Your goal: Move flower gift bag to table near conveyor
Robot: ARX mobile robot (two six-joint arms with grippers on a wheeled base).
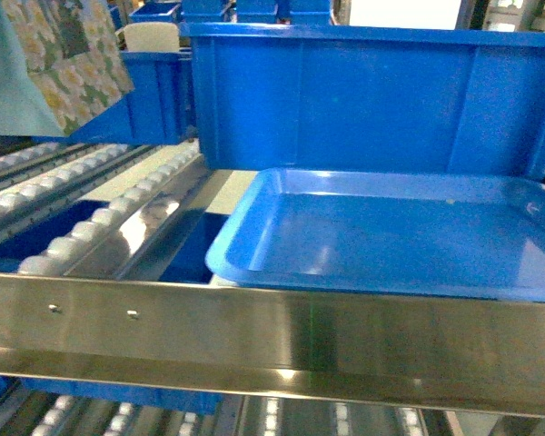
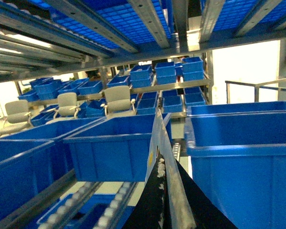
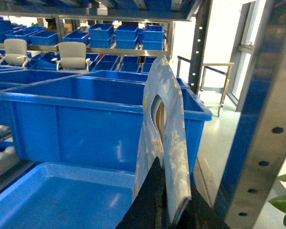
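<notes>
Closest to me, my left hand [image 2: 174, 206] is clamped narrow on a thin upright paper edge. I take this for the flower gift bag [image 1: 64, 54] that hangs at the upper left of the head view, above the conveyor [image 1: 82, 213] and clear of its rollers. My right hand [image 3: 174, 202] is likewise pinched on a floral bag [image 3: 164, 138] with a handle slot, held upright over the blue tray [image 1: 254, 218]. I cannot tell whether the two hands hold one bag or two. The white surface where the bag belongs is in none of my views.

The risk starts with the grip. I hold only paper, at the edge, so a quick swing could let it slide out or tear at the slot. I judge that if it dropped on the rollers it would run down away from me. Pulling back, the hanging body could catch the steel front rail [image 1: 272, 341] or the tray's lip. On my right the drilled rack post [image 3: 271, 124] stands close, and a wide turn would crease the bag against it.

The tray shows nothing inside but a pale speck. Just behind it the large blue bin [image 1: 372, 91] looks bare as far as I see into it from the right wrist. Another bin [image 2: 109, 152] stands beyond the left hand, its inside hidden. On the far shelves, stacked bins [image 2: 174, 71] sit too far off to judge.
</notes>
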